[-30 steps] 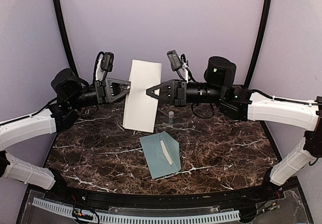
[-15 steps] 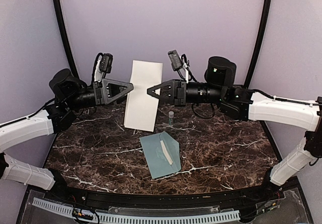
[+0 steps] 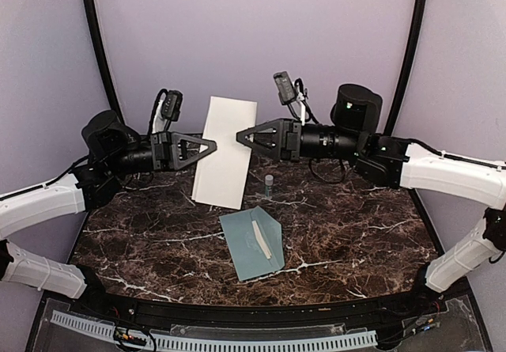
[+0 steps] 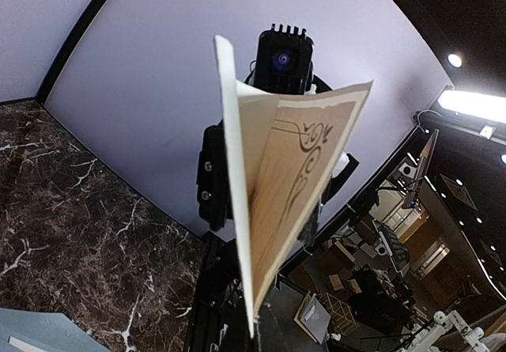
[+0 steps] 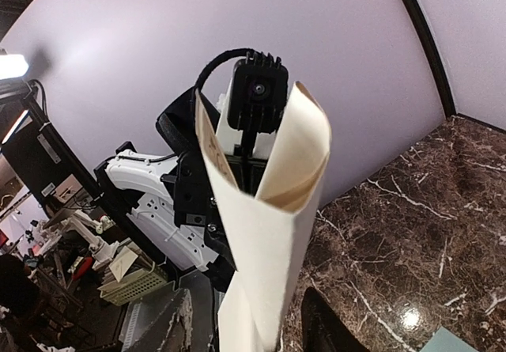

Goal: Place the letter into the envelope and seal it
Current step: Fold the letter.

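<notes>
The left jaws are clamped on the upright folded cream paper letter (image 3: 225,174); the right jaws are partly open.

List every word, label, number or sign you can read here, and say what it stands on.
No text reads in any view.
letter: only dark scrollwork shows, no words.
envelope: no writing visible.
glue stick: too small to read any label.

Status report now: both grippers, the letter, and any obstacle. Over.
Left gripper shut on letter, held upright in air. Right gripper at its other edge, partly open. Envelope flat on table, flap open. Glue stick beyond it, apart.
</notes>
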Robot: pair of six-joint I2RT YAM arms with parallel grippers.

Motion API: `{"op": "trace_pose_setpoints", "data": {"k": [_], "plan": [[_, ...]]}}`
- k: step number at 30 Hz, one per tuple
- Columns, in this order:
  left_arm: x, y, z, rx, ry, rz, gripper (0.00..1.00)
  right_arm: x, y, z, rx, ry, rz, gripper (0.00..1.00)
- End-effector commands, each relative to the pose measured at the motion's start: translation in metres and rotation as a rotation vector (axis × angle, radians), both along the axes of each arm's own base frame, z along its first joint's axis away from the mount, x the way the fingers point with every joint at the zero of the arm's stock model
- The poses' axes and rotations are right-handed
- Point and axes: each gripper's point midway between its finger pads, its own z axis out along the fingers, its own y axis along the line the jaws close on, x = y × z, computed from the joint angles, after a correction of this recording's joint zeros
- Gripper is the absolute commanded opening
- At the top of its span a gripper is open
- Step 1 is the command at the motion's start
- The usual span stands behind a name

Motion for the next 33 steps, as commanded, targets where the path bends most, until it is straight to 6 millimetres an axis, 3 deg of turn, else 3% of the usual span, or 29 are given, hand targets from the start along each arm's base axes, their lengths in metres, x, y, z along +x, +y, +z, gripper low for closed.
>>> {"op": "trace_pose_setpoints", "data": {"k": [1, 15, 22, 25, 29, 33], "plan": [[-0.008, 0.003, 0.006, -0.022, -0.033, -0.012, 0.0, 0.0, -0.023, 0.036, 0.081, -0.066, -0.047, 0.46], [-0.021, 0.002, 0.011, -0.045, -0.05, -0.083, 0.0, 0.013, -0.014, 0.034, 0.064, -0.063, -0.053, 0.41], [-0.024, 0.001, 0.008, -0.041, -0.042, -0.09, 0.0, 0.016, -0.011, 0.044, 0.099, -0.06, -0.058, 0.1], [-0.025, 0.0, 0.008, -0.041, -0.041, -0.094, 0.0, 0.02, -0.012, 0.045, 0.103, -0.052, -0.076, 0.04], [-0.026, 0.0, 0.007, -0.038, -0.039, -0.096, 0.0, 0.025, -0.015, 0.047, 0.115, -0.042, -0.089, 0.05], [-0.027, 0.001, 0.006, -0.037, -0.037, -0.096, 0.0, 0.03, -0.018, 0.052, 0.127, -0.041, -0.105, 0.18]]}}
